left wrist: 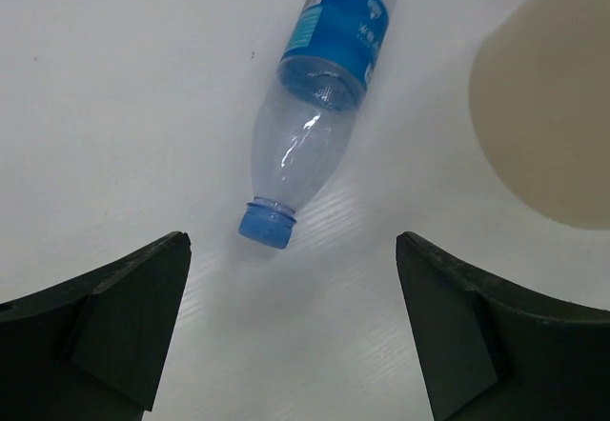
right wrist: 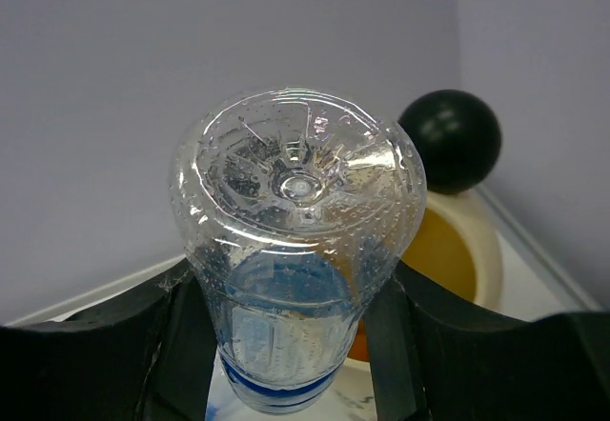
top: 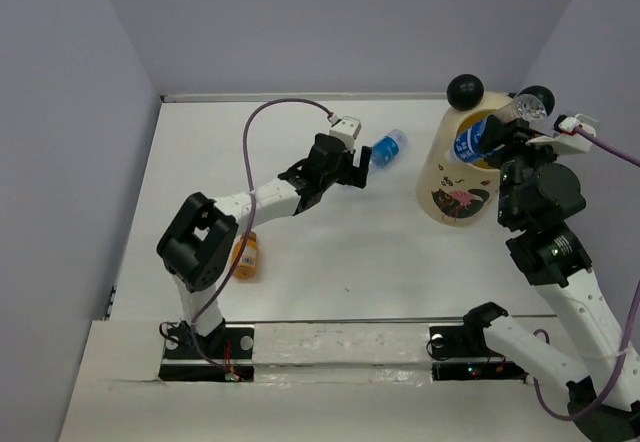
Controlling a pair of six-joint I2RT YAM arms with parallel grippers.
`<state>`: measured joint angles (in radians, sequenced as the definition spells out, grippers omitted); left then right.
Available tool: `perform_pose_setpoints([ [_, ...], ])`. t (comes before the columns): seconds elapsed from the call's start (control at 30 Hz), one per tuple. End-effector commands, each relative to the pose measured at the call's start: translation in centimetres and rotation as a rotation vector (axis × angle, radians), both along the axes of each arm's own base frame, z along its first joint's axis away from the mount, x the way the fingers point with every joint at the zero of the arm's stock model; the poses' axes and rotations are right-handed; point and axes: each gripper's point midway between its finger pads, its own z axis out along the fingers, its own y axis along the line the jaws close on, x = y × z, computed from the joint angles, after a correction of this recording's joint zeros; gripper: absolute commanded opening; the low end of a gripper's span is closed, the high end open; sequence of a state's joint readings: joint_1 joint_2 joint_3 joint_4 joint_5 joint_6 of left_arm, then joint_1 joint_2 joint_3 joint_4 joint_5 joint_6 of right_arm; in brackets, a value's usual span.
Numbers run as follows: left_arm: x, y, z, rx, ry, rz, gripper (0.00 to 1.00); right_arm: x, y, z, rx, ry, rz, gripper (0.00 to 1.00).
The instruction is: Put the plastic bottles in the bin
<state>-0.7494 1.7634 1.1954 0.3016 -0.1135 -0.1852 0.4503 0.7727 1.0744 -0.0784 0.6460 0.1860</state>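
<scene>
My right gripper (top: 505, 132) is shut on a clear bottle with a blue label (top: 492, 128), held cap-down over the mouth of the cream-yellow bin (top: 452, 184). In the right wrist view the bottle's base (right wrist: 297, 213) faces the camera between my fingers (right wrist: 434, 345), and something orange shows inside the bin (right wrist: 448, 254). My left gripper (top: 362, 168) is open just short of a second clear blue-label bottle (top: 388, 148) lying on the table; its blue cap (left wrist: 266, 225) points at my open fingers (left wrist: 124, 316). An orange bottle (top: 245, 256) lies by the left arm's base.
The bin's two black ball ears (top: 464, 90) stand on its rim. The bin's side (left wrist: 548, 107) stands close to the right of the lying bottle. Grey walls enclose the white table (top: 330, 252) at the back and both sides.
</scene>
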Motion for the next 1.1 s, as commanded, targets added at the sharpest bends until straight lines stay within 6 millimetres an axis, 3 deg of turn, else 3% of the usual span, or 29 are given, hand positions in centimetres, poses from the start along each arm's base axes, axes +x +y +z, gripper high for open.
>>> perform_pose_setpoints([
  [0.0, 2.9, -0.6, -0.1, 0.066, -0.034, -0.021, 0.99, -0.9, -4.4, 0.5, -0.070, 0.018, -0.258, 0.39],
  [0.27, 5.5, -1.9, -2.0, 0.104, -0.016, -0.094, 0.99, -0.6, -5.8, 1.6, -0.108, -0.036, -0.384, 0.40],
  [0.5, 6.2, -3.3, -5.1, 0.119, 0.046, -0.156, 0.99, 1.5, -5.1, -1.7, -0.143, 0.023, -0.408, 0.43],
  [0.6, 6.1, -4.0, -6.1, 0.115, 0.074, -0.183, 0.99, 1.5, -4.9, -3.3, -0.146, 0.038, -0.387, 0.67],
  [0.63, 6.2, -4.1, -6.8, 0.117, 0.084, -0.187, 0.99, 1.5, -4.7, -3.4, -0.132, 0.032, -0.370, 0.83],
  [0.77, 6.6, -4.7, -7.7, 0.120, 0.104, -0.190, 0.98, 0.9, -4.1, -2.5, -0.101, 0.041, -0.303, 0.90],
  [0.87, 7.1, -4.7, -8.1, 0.125, 0.107, -0.172, 0.85, 0.6, -3.0, -2.5, -0.066, 0.058, -0.206, 0.90],
  [1.0, 7.1, -4.5, -7.5, 0.089, 0.106, -0.148, 0.58, 0.2, -0.6, -2.7, -0.041, 0.102, -0.042, 0.89],
  [1.07, 7.2, -4.5, -5.2, 0.044, 0.062, -0.140, 0.53, 0.2, 0.9, -2.9, -0.041, 0.115, 0.049, 0.89],
])
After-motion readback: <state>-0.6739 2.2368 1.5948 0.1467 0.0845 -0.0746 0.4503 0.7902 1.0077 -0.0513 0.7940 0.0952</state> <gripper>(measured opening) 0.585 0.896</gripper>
